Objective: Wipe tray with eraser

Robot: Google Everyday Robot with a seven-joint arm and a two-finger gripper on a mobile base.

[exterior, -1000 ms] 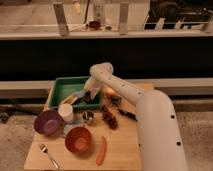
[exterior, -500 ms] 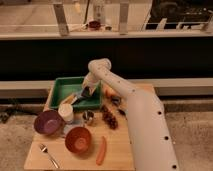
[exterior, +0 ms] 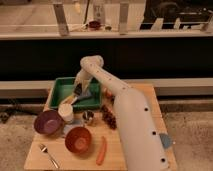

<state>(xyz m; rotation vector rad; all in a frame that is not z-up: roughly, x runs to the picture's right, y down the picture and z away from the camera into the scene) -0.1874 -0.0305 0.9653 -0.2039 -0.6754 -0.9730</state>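
Wooden table (exterior: 75,161) set against a dark wall band, with a lit ledge and railing posts behind. On the table's far left sits the tray (exterior: 64,89), green with low sides. The white arm (exterior: 131,117) rises from the near right, bends at its top joint and reaches down into the tray. The tool (exterior: 79,90) is low over the tray floor, right of centre. Just beside its tip a small light-blue piece lies on the tray floor, read as the eraser (exterior: 85,95). Whether the tool is clamped on it or loose cannot be told. A tan-yellow stick (exterior: 68,100) lies at the tray's near edge. In front of the tray are a white cup (exterior: 65,111), a purple bowl (exterior: 47,122), an orange bowl (exterior: 78,139) and a small metal cup (exterior: 88,116). Step judged in hand: the wipe itself, eraser down on the tray. The next move calls for a sideways stroke along the bare green floor with steady downward pressure, staying clear of the stick and the raised walls.
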